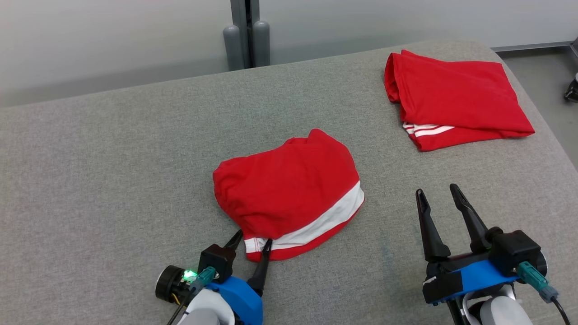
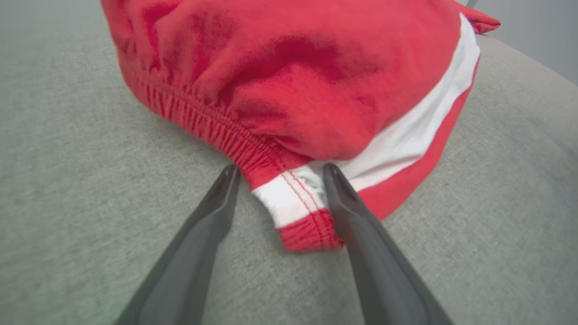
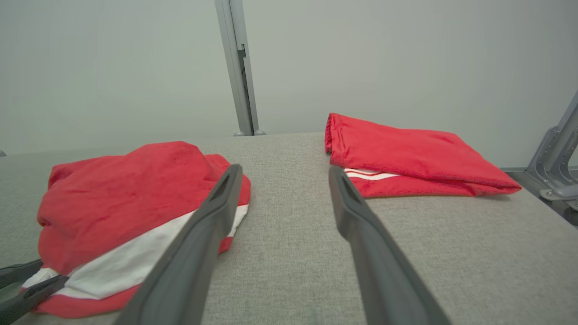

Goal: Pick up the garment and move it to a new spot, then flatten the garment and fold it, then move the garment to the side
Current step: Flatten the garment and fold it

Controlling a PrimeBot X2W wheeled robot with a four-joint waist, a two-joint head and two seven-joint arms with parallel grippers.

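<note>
Two red garments on a grey fabric-covered tabletop (image 1: 113, 158).

Crumpled red garment with a broad white band (image 1: 289, 194): heaped near the middle of the surface, with a white-and-red hem corner pointing toward the near edge.

Folded red garment with thin white stripes (image 1: 456, 99): lies flat toward the far right corner, well apart from the crumpled one.

Left gripper (image 1: 253, 238): low at the near edge of the crumpled garment. Two dark fingers parted wide, straddling the hem corner, one finger against the cloth edge, not clamped.

Right gripper (image 1: 437, 190): over bare tabletop to the right of the crumpled garment. Fingers spread wide, holding nothing.
</note>
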